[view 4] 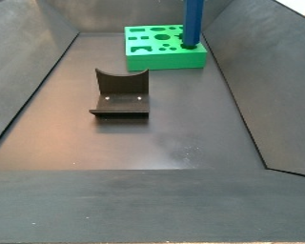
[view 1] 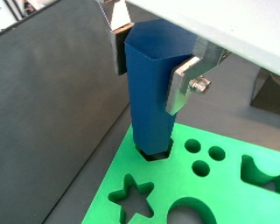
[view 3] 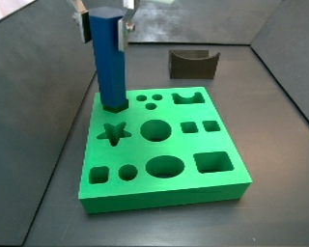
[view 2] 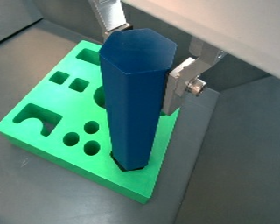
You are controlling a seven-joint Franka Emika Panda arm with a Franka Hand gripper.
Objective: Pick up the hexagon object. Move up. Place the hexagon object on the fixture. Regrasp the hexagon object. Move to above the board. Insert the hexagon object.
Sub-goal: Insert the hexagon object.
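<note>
Gripper (view 2: 149,54) pinches top of hexagon object (view 2: 137,101). Blue piece stands upright, bottom end just above corner hole of board (view 3: 183,154). Looks hard, smooth, maybe slippery, light. Best hold: flat sides near top.

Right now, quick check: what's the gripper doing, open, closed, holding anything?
Gripper: above the board, fingers closed on the upright hexagon object, whose lower end is just above a hole at the board's corner.
</note>
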